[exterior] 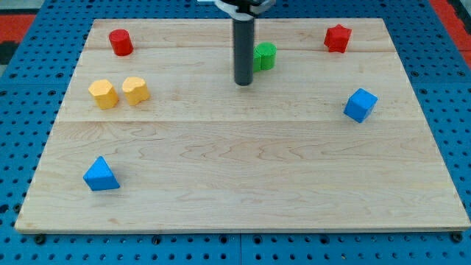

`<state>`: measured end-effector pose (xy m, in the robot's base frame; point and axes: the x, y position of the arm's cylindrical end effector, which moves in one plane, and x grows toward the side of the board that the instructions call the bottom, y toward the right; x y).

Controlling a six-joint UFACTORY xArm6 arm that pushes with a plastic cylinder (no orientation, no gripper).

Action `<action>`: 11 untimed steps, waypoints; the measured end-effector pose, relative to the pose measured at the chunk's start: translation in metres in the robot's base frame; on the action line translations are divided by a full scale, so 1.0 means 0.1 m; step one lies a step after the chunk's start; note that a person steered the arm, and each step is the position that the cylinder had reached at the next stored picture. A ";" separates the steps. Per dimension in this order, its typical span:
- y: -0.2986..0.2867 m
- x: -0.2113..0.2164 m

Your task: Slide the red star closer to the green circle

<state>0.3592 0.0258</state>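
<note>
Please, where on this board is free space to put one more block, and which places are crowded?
The biggest bare patch is the middle and bottom, between the blue triangle and the blue cube. Another lies between the green circle and the red star. Crowded: the two yellow blocks under the red cylinder, and my tip beside the green circle.

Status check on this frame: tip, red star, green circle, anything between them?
My tip down beside green circle, on its left. Red star far right, untouched. Nothing between them.
</note>
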 end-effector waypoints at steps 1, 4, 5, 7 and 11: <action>0.84 -0.44; 2.69 -0.75; 2.53 -1.20; 1.34 -1.20; 2.38 -1.68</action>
<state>0.1914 0.2642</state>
